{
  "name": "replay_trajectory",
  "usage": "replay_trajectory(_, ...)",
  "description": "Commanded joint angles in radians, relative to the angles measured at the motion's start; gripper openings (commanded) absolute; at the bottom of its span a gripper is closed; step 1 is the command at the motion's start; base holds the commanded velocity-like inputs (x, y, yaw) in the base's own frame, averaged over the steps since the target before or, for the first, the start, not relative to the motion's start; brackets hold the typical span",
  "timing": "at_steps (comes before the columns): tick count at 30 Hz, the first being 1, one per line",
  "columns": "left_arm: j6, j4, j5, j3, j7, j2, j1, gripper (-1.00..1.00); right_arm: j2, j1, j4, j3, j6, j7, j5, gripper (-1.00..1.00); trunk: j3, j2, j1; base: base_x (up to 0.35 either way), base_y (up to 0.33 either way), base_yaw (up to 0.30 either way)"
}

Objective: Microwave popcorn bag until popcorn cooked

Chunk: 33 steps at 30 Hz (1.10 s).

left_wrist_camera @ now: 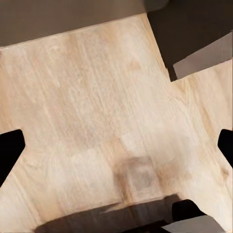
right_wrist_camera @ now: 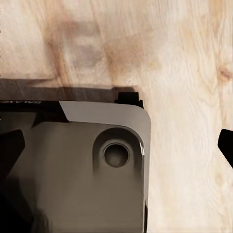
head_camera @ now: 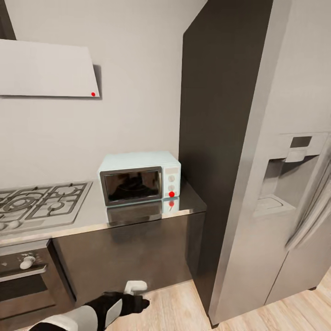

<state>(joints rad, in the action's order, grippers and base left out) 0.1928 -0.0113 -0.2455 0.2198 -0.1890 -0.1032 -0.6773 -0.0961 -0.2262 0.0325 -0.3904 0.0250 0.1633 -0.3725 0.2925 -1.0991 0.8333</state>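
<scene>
The pale mint-blue microwave (head_camera: 140, 178) stands on the grey countertop (head_camera: 94, 209), back against the wall, with its dark glass door closed and a red dot on its side panel. The popcorn bag and its popcorn are out of view. My left arm (head_camera: 108, 310) hangs low in front of the dark cabinets, over the wooden floor. In the left wrist view the left gripper (left_wrist_camera: 116, 150) is open, its black fingertips (left_wrist_camera: 10, 148) far apart above bare floor. The right gripper (right_wrist_camera: 116, 145) is open too, above my own grey base and the floor.
A steel gas hob (head_camera: 39, 204) lies left of the microwave, above a black built-in oven (head_camera: 27, 280). A tall dark panel (head_camera: 216, 138) and a steel fridge (head_camera: 285, 184) stand right of the counter's end. A white hood (head_camera: 46, 69) hangs on the wall.
</scene>
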Motion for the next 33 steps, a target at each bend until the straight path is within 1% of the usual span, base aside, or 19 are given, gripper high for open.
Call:
replay_trajectory(1, 0.002, 0.003, -0.011, 0.007, -0.002, 0.013, 0.003, 1.0, 0.001, -0.001, 0.001, -0.008, 0.004, 0.002, -0.008, 1.0, 0.001, -0.001, 0.0, 0.0, 0.0, 0.0)
replay_trajectory(2, -0.001, 0.006, -0.012, 0.007, -0.002, 0.025, 0.01, 1.0, 0.002, -0.001, 0.001, -0.008, 0.006, 0.002, -0.008, 1.0, 0.001, -0.001, 0.0, 0.0, 0.0, 0.0)
replay_trajectory(3, -0.019, 0.009, -0.013, 0.007, -0.002, 0.045, 0.053, 1.0, 0.004, -0.002, 0.001, -0.007, 0.01, 0.002, -0.008, 1.0, 0.001, -0.001, 0.0, 0.0, 0.0, 0.0)
replay_trajectory(4, -0.035, 0.01, -0.015, 0.007, -0.001, 0.054, 0.086, 1.0, 0.005, -0.001, 0.001, -0.007, 0.01, 0.002, -0.009, 1.0, 0.001, -0.001, 0.0, 0.0, 0.0, 0.0)
replay_trajectory(6, -0.101, 0.011, -0.026, 0.007, -0.002, 0.075, 0.194, 1.0, 0.005, -0.001, 0.001, -0.007, 0.007, 0.002, -0.009, 1.0, 0.001, -0.001, 0.0, 0.0, 0.0, 0.028)
replay_trajectory(7, -0.126, 0.011, -0.032, 0.007, -0.002, 0.081, 0.231, 1.0, 0.005, -0.001, 0.001, -0.007, 0.006, 0.002, -0.009, 1.0, 0.001, -0.001, 0.0, 0.0, 0.0, 0.128)
replay_trajectory(8, -0.166, 0.011, -0.044, 0.007, -0.002, 0.086, 0.282, 1.0, 0.004, -0.001, 0.001, -0.007, 0.005, 0.002, -0.009, 1.0, 0.001, -0.001, 0.0, 0.0, 0.0, 0.199)
replay_trajectory(9, -0.189, 0.011, -0.056, 0.007, -0.002, 0.088, 0.31, 1.0, 0.005, -0.001, 0.001, -0.007, 0.005, 0.002, -0.009, 1.0, 0.001, -0.001, 0.0, 0.0, 0.0, 0.225)
replay_trajectory(10, -0.212, 0.011, -0.08, 0.007, -0.002, 0.09, 0.34, 1.0, 0.005, -0.001, 0.001, -0.007, 0.005, 0.002, -0.009, 1.0, 0.001, -0.001, 0.0, 0.0, 0.0, 0.248)
replay_trajectory(11, -0.223, 0.011, -0.108, 0.007, -0.001, 0.097, 0.362, 1.0, 0.005, -0.001, 0.001, -0.007, 0.005, 0.002, -0.009, 1.0, 0.001, -0.001, 0.0, 0.0, 0.0, 0.26)
replay_trajectory(13, -0.233, 0.011, -0.144, 0.007, -0.002, 0.108, 0.397, 1.0, 0.005, -0.001, 0.001, -0.007, 0.005, 0.002, -0.009, 1.0, 0.001, -0.001, 0.0, 0.0, 0.0, 0.266)
replay_trajectory(14, -0.236, 0.011, -0.154, 0.007, -0.002, 0.111, 0.413, 1.0, 0.005, -0.001, 0.001, -0.007, 0.005, 0.002, -0.009, 1.0, 0.001, -0.001, 0.0, 0.0, 0.0, 0.27)
replay_trajectory(18, -0.24, 0.011, -0.164, 0.007, -0.002, 0.115, 0.435, 1.0, 0.004, -0.001, 0.001, -0.007, 0.002, 0.001, -0.009, 1.0, 0.001, -0.001, 0.0, 0.0, 0.0, 0.271)
replay_trajectory(33, -0.24, 0.011, -0.166, 0.007, 0.0, 0.113, 0.438, 1.0, 0.006, -0.001, 0.001, -0.007, 0.001, -0.003, -0.009, 1.0, 0.001, -0.001, 0.0, 0.0, 0.0, 0.271)
